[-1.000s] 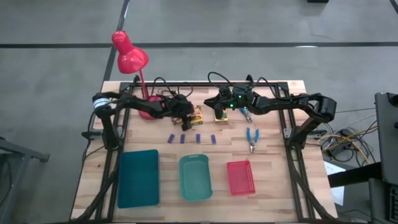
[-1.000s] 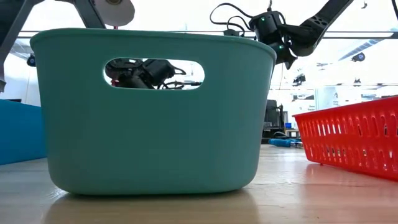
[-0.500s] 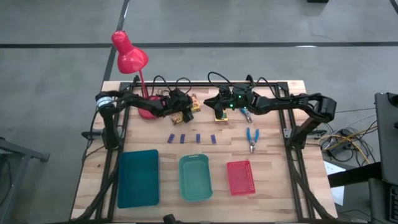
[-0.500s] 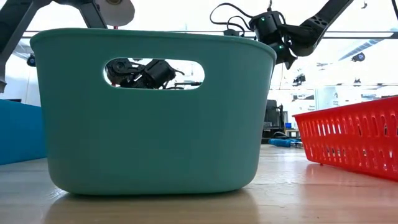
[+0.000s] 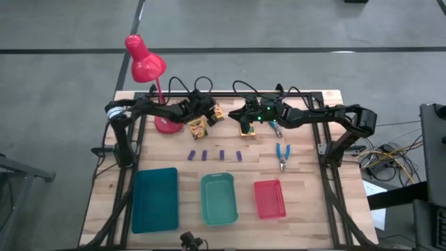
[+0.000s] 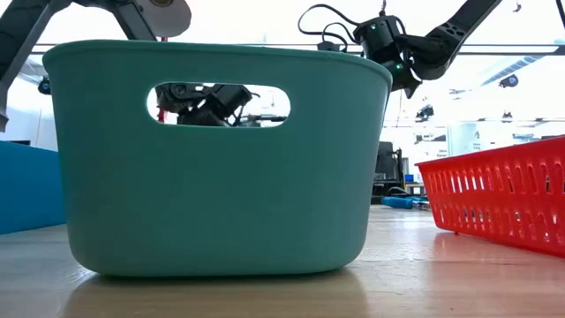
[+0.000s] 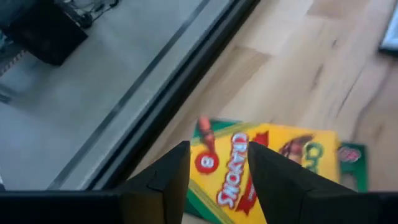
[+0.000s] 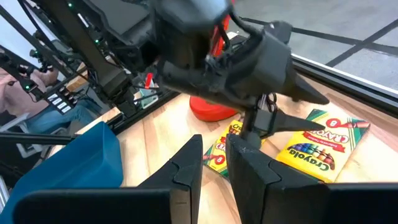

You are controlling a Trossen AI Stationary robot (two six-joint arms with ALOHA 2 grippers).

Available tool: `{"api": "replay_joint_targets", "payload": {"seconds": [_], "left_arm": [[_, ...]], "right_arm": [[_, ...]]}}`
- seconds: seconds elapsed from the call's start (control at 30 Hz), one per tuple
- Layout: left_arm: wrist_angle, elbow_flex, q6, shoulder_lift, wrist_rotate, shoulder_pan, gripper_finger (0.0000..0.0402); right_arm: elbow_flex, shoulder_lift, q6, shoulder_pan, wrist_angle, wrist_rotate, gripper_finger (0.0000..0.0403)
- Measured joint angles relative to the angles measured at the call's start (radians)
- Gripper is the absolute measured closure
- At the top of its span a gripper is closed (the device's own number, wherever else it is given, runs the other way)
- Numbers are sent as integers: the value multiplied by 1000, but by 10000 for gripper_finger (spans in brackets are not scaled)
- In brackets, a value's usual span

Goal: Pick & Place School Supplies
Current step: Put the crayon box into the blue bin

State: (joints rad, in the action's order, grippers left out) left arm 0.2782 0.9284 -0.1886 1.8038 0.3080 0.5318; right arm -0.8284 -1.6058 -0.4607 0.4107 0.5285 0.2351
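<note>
Our left pincer (image 5: pixel 206 111) is hovering with fingers spread, grasping nothing, above two crayon boxes (image 5: pixel 198 126) lying in the upper middle of the high view, beside the red lamp (image 5: pixel 145 64). Our right pincer (image 5: pixel 242 120) is sitting narrowed near a third box (image 5: pixel 247 129); we cannot tell whether it is gripping. Purple blocks (image 5: pixel 205 155) and pliers (image 5: pixel 281 155) are lying mid-desk.
</note>
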Motion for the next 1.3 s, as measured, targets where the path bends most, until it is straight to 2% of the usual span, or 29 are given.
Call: {"api": "replay_joint_targets", "payload": {"seconds": [0.27,0.47,0.63,0.87,1.3], "left_arm": [[-406,40,21,-185,-8,-22,234],[-556,-14,161,-281,-92,-25,234],[-501,-102,214,-298,-162,-32,234],[-326,-228,209,-261,-161,-38,234],[-230,-280,170,-208,-172,-40,234]], "right_arm": [[2,0,15,0,-8,-1,335],[2,0,16,0,-9,-2,335],[4,0,16,0,-9,-2,335],[4,0,15,0,-9,-2,335],[6,0,4,0,-8,-1,335]]}}
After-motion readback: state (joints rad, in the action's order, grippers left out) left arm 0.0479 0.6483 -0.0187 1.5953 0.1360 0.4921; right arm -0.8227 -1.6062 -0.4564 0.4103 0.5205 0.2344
